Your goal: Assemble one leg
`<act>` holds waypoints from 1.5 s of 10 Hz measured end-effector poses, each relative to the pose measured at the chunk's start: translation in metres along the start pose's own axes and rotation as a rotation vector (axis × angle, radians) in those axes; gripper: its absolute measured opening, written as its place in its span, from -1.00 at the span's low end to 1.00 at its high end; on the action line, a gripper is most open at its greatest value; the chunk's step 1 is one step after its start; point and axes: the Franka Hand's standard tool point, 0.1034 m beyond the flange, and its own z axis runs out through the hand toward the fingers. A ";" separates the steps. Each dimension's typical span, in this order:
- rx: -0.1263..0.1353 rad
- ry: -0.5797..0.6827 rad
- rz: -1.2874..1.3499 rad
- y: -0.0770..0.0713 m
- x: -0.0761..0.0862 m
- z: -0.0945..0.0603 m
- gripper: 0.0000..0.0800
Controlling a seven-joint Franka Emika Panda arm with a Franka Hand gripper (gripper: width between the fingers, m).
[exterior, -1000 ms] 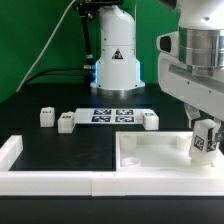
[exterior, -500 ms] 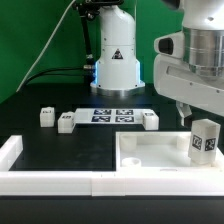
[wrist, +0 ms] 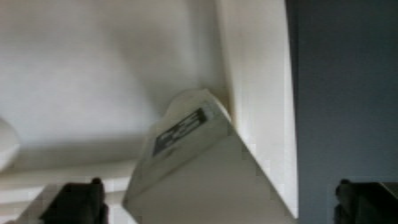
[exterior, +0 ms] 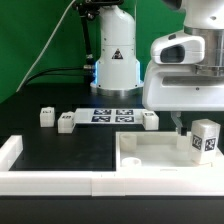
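- Leg: upright in the white tray, tag facing the camera, at the exterior view's right.
- Gripper: just beside the leg, apart from it; only one finger shows.
- Three spare legs: on the black table, flanking the marker board.
- White rail: along the front edge.

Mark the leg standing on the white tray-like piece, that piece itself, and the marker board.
leg (exterior: 206, 140): exterior view, tagged front face.
white tray-like piece (exterior: 153, 153): exterior view, bare floor.
marker board (exterior: 112, 115): exterior view, middle.
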 end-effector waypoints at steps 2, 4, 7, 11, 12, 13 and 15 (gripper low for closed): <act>-0.013 0.001 -0.230 0.002 0.000 0.000 0.62; -0.013 0.001 -0.298 0.005 0.001 0.000 0.62; -0.012 0.002 -0.276 0.004 0.001 0.000 -0.03; -0.010 0.006 -0.001 0.005 0.001 0.000 -0.27; -0.013 0.014 0.186 0.005 0.001 0.001 -0.27; -0.015 0.016 0.317 0.005 0.001 0.001 -0.27; -0.010 0.017 0.569 0.006 0.001 0.001 -0.27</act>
